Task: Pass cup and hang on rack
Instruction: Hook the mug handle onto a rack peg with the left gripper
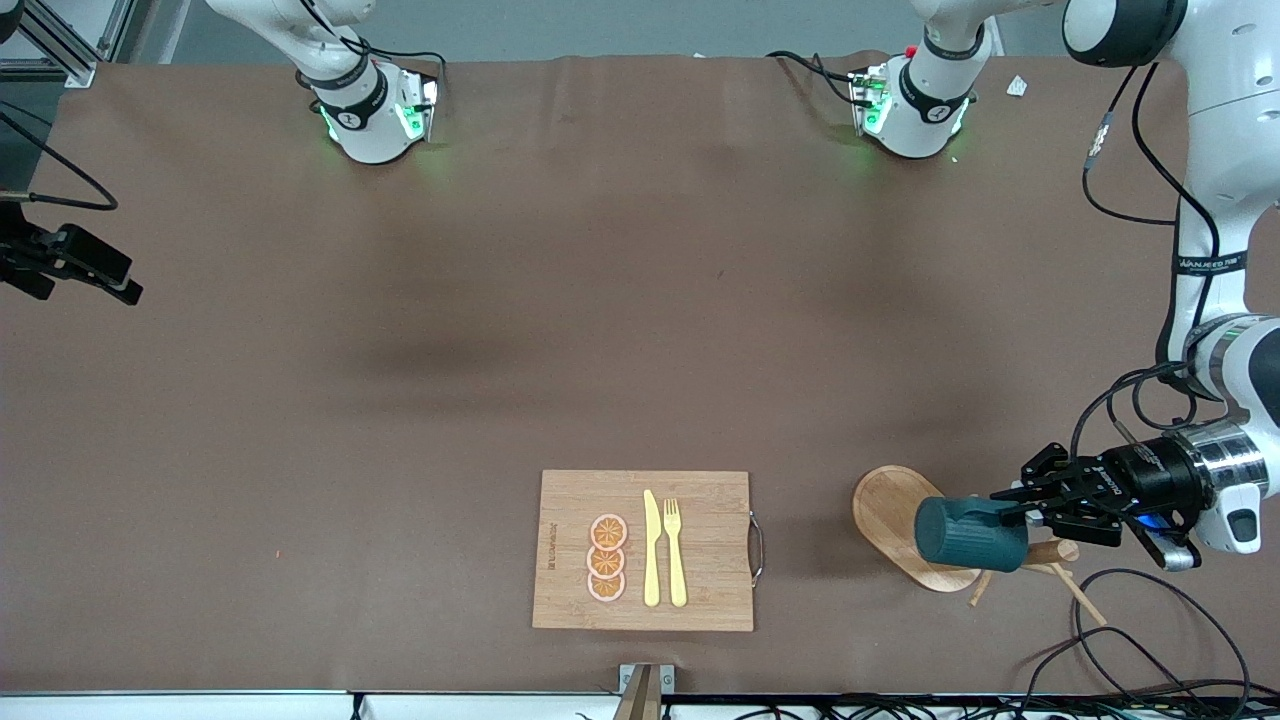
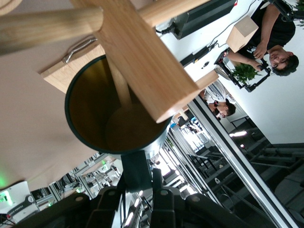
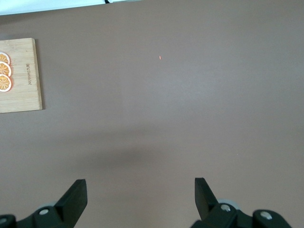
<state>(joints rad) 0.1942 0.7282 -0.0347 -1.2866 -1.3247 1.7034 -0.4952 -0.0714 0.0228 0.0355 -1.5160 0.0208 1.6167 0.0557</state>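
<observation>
Left gripper (image 1: 1012,502) clamped (right gripper (image 3: 140,197) agape)

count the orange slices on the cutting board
3, in a row on the bamboo cutting board beside the yellow knife: one farthest from the front camera, one in the middle, one nearest. None looks hidden.

- The counter (image 1: 420,400) is evenly lit from overhead; soft, diffuse shadows are cast on it.
- Bright window glare is seen in the left wrist view.
- Nearby wood is rendered blurred there.
</observation>
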